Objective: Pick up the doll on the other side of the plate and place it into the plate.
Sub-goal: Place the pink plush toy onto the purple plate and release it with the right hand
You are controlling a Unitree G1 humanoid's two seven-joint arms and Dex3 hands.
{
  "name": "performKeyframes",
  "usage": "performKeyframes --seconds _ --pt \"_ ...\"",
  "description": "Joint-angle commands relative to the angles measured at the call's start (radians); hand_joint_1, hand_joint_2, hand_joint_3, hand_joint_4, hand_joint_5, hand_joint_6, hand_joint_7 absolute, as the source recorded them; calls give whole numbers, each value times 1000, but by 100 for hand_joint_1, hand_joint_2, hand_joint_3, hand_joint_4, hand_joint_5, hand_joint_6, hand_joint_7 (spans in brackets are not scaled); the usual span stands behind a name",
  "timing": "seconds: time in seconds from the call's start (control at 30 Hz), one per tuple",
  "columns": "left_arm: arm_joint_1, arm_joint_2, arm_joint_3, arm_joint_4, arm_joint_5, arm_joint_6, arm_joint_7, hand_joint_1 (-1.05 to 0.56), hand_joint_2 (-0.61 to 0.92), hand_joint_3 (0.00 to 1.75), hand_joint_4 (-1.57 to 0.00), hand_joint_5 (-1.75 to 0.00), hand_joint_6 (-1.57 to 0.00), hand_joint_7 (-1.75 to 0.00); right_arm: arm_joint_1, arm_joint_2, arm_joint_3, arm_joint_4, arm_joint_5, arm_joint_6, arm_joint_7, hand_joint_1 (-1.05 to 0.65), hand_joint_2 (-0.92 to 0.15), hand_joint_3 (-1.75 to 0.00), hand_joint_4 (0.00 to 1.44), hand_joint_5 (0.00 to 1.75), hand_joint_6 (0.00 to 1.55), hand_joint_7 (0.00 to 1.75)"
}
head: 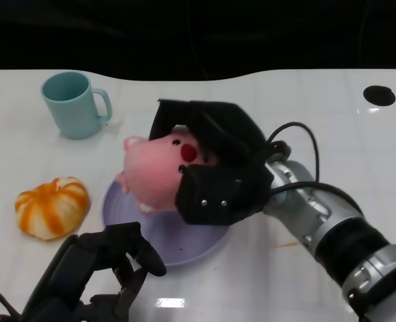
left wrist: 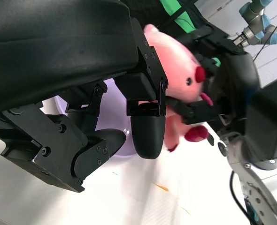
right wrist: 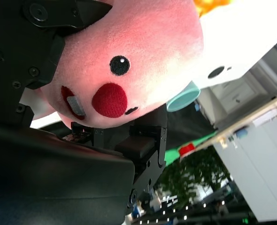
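A pink plush doll (head: 159, 169) with a red nose hangs over the lavender plate (head: 184, 245) in the head view. My right hand (head: 215, 161) grips it from the right side, fingers wrapped around its head. The doll (right wrist: 143, 61) fills the right wrist view, fingers (right wrist: 30, 56) clamped beside its face. The left wrist view shows the doll (left wrist: 176, 75) held by my right hand (left wrist: 237, 93) above the plate (left wrist: 108, 117). My left hand (head: 97, 268) sits near the plate's front edge, fingers curled in and holding nothing.
A teal mug (head: 74, 104) stands at the back left. An orange and white pumpkin (head: 52, 206) lies left of the plate. Dark round holes (head: 379, 94) mark the table's far right.
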Motion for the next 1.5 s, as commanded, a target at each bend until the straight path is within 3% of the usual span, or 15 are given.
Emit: performKeyframes --seconds 0.03,0.13,0.2,0.27,0.3,0.37,0.4,0.43,0.47,0.57,0.87,1.27,1.5 --pt "1 1 3 -5 7 -8 23 -5 50 112 -78 -158 -84 -114 -51 20 15 26 -11 -4 -23 -22 -31 -134 93 175 73 175" --pt "-1 0 2 0 7 -11 24 -5 50 112 -78 -158 -84 -115 -54 38 11 35 1 13 -6 -22 -31 -133 92 175 73 170" --pt "0 -1 0 -6 9 1 26 -5 50 113 -78 -159 -84 -115 -50 47 7 33 12 26 8 -21 -33 -123 87 174 84 120" --pt "0 0 -2 -6 8 1 28 -5 49 114 -78 -159 -84 -116 -44 47 5 27 30 22 44 -21 -35 -117 85 174 90 97" --pt "-1 1 -3 -4 7 -2 28 -5 49 113 -77 -158 -84 -116 -41 44 4 23 41 15 69 -25 -49 -87 71 145 72 64" --pt "-1 2 -5 -2 8 -6 29 -5 49 113 -77 -157 -83 -116 -36 34 16 11 44 6 109 -28 -65 -58 64 127 71 32" --pt "-2 3 -5 -1 9 -9 30 -6 49 113 -78 -157 -83 -115 -34 27 26 2 37 8 126 -46 -80 -32 32 94 51 14" --pt "-2 6 -5 3 11 -14 31 -6 49 113 -78 -157 -83 -115 -32 20 37 -9 28 12 145 -55 -86 -22 17 79 41 7" --pt "-2 7 -5 3 13 -14 32 -6 49 113 -78 -157 -83 -115 -31 13 46 -20 20 17 165 -67 -90 -16 7 57 28 4" --pt "0 6 -4 -1 13 -5 31 -6 49 113 -77 -158 -83 -115 -29 -4 65 -51 6 37 212 -82 -92 -14 1 27 14 1" --pt "1 6 0 -6 6 2 28 -6 50 111 -78 -158 -82 -117 -10 -31 78 -136 -4 82 279 -90 -92 -17 0 12 6 0" --pt "2 18 0 -5 19 -12 29 -8 51 109 -75 -160 -81 -116 66 -119 61 -348 -3 125 357 -88 -92 -16 3 17 9 2" --pt "-5 18 -2 3 27 -14 32 -8 49 113 -75 -158 -82 -115 176 -208 3 -505 59 72 368 -79 -92 -14 0 52 17 5"
